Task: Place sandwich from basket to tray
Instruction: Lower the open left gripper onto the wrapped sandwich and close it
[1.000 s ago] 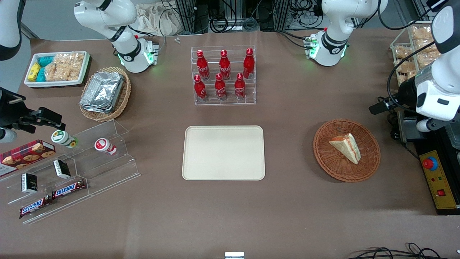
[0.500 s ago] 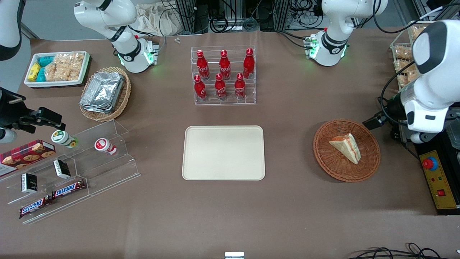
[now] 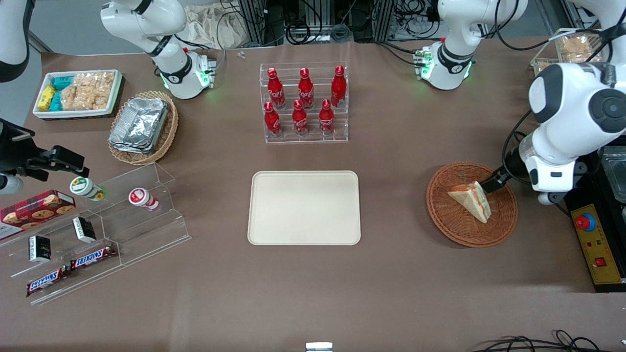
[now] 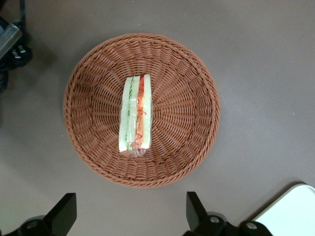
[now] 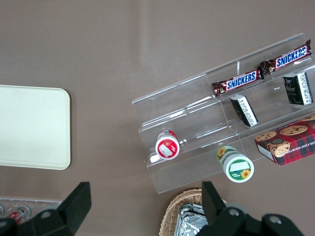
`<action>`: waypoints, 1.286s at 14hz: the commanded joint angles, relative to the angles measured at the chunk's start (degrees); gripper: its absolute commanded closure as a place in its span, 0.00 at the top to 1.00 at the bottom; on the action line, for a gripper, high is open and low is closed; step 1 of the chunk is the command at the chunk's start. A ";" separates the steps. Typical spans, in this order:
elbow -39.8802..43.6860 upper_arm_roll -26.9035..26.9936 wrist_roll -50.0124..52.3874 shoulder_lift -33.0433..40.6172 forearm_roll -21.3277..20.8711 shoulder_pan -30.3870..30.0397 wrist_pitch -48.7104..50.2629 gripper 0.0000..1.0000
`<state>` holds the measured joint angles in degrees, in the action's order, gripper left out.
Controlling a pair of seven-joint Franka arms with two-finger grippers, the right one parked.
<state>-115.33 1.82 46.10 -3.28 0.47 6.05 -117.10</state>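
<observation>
The triangular white-bread sandwich (image 3: 470, 199) sits in the round reddish-brown wicker basket (image 3: 503, 220). Left arm's gripper (image 4: 129, 216) hovers above it, fingers spread wide, gripping nothing. The flat cream rectangular tray (image 3: 304, 207) lies well apart.

Even, bright overhead light; the round reddish-brown wicker basket (image 3: 472, 204) casts only a soft, faint shadow on the brown tabletop just beside it, and everything around the basket looks sharp, without glare or blur
</observation>
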 commanded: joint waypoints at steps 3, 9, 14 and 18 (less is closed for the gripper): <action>-5.78 0.03 3.64 -2.07 -1.18 0.10 -9.27 1.00; -6.23 0.12 4.09 -7.17 -1.53 0.10 -13.06 1.00; -6.40 1.17 5.23 -9.81 -1.97 0.10 -14.64 1.00; -6.40 1.26 5.58 -11.57 -1.97 0.10 -15.61 1.00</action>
<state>-121.25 2.98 49.73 -14.17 -0.14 6.00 -130.91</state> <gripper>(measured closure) 0.000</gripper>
